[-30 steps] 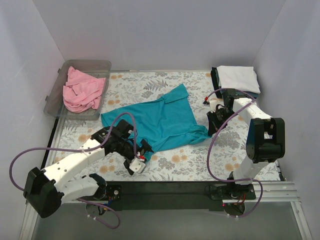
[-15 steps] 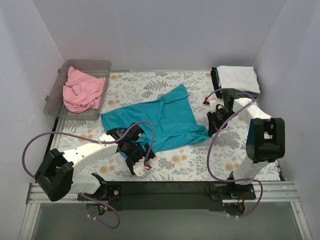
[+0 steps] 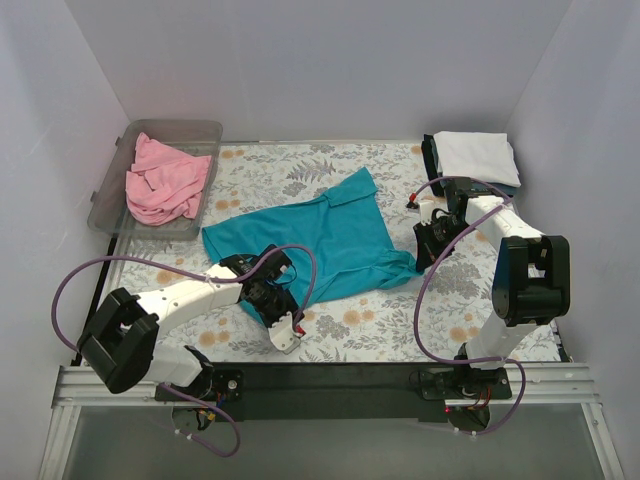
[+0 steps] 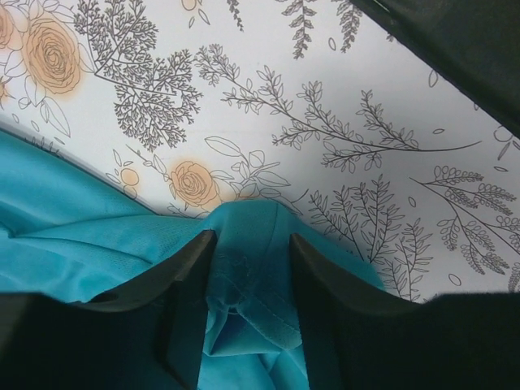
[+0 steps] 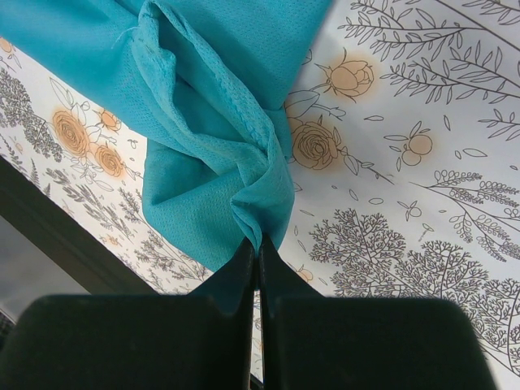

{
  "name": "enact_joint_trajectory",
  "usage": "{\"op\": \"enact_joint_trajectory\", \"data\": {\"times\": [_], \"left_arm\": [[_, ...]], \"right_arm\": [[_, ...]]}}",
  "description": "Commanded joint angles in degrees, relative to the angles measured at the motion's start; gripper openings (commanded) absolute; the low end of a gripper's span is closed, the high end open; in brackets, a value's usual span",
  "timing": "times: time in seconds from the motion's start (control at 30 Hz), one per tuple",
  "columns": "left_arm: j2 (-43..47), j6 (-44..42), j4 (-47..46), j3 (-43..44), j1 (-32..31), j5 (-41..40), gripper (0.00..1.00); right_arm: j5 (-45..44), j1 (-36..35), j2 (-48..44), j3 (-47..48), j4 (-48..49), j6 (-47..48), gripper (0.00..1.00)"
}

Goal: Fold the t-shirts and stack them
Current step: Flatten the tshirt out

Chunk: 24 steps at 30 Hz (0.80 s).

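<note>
The teal t-shirt lies spread on the floral cloth, mid-table. My left gripper is at its near-left hem. In the left wrist view the jaws stand part-way open, with a bunched fold of teal hem between them. My right gripper is shut on the shirt's right edge, where the cloth puckers up into the closed fingertips. A pink t-shirt lies crumpled in the bin. A folded white t-shirt sits at the back right on a dark one.
The clear plastic bin stands at the back left by the wall. White walls close in both sides and the back. The black base rail runs along the near edge. Purple cables loop from both arms.
My left gripper has moved in onto the teal shirt's near-left hem, and its jaws have narrowed around the cloth. The right arm has not moved.
</note>
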<state>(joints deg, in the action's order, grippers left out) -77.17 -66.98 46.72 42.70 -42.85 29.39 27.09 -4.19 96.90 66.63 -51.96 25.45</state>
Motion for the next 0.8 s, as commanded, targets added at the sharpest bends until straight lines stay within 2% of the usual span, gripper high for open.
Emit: {"op": "enact_joint_trajectory", "data": {"times": [0.0,0.1,0.2,0.27,0.33,0.43,0.53,0.57,0.63,0.67,0.73,0.77], "left_arm": [[0.70,-1.49,-1.28,0.98,0.40,0.58,0.37],[0.70,-1.14,-0.67,1.68,0.40,1.02,0.22],[0.96,-0.87,0.56,2.30,0.31,1.11,0.12],[1.58,-0.34,1.27,2.74,0.40,1.29,0.09],[2.63,1.31,1.88,3.27,0.49,1.72,0.01],[3.86,6.42,1.88,6.60,0.84,2.43,0.00],[2.12,19.65,1.62,13.53,4.08,4.53,0.00],[1.15,26.66,1.62,20.25,7.66,5.32,0.00],[-3.06,33.72,2.41,28.10,12.68,7.87,0.00],[-4.64,36.98,2.93,35.62,17.66,8.57,0.00],[-8.50,45.68,3.47,43.14,22.61,10.41,0.00],[-9.40,49.28,1.12,45.78,27.16,10.60,0.00]], "right_arm": [[0.86,-0.12,-1.10,-0.36,-0.07,-0.32,0.01],[0.86,-0.12,-1.01,-0.36,-0.07,-0.14,0.01],[0.86,-0.12,-1.01,-0.36,-0.07,-0.14,0.01],[0.86,-0.21,-0.93,-0.36,0.02,-0.14,0.01],[0.86,-0.12,-0.93,-0.27,-0.07,-0.05,0.01],[0.07,0.23,-1.63,0.86,-0.42,0.38,0.01],[-1.07,2.51,-3.30,3.76,-1.12,2.05,0.01],[-1.25,4.34,-3.91,7.16,-1.38,2.32,0.01],[-1.69,7.43,-3.92,12.09,-2.87,3.37,0.01],[-1.87,9.53,-3.48,17.69,-3.57,3.81,0.01],[-1.87,11.30,-2.86,24.83,-5.94,4.43,0.01],[-1.69,12.61,-2.16,32.08,-6.48,4.52,0.01]]}}
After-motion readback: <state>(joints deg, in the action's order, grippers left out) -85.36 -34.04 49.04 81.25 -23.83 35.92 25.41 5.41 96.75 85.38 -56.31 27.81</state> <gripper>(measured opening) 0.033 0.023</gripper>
